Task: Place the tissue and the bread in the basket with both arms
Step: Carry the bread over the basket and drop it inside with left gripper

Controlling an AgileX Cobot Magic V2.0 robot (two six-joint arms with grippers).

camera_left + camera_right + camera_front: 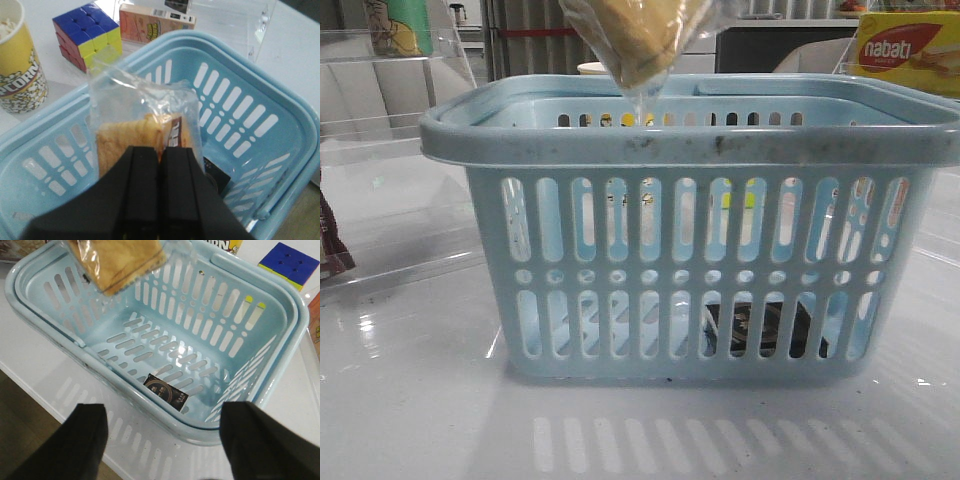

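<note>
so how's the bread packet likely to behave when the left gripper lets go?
The bread hangs from the left gripper above the basket, its clear plastic loose and crinkled, so it is probably floppy and light. It should drop flat rather than roll or bounce. The tissue already lies on the floor, well apart.

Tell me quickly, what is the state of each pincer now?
Left pincer: closed on the bread, above the basket.
Right pincer: open, holding nothing.
</note>
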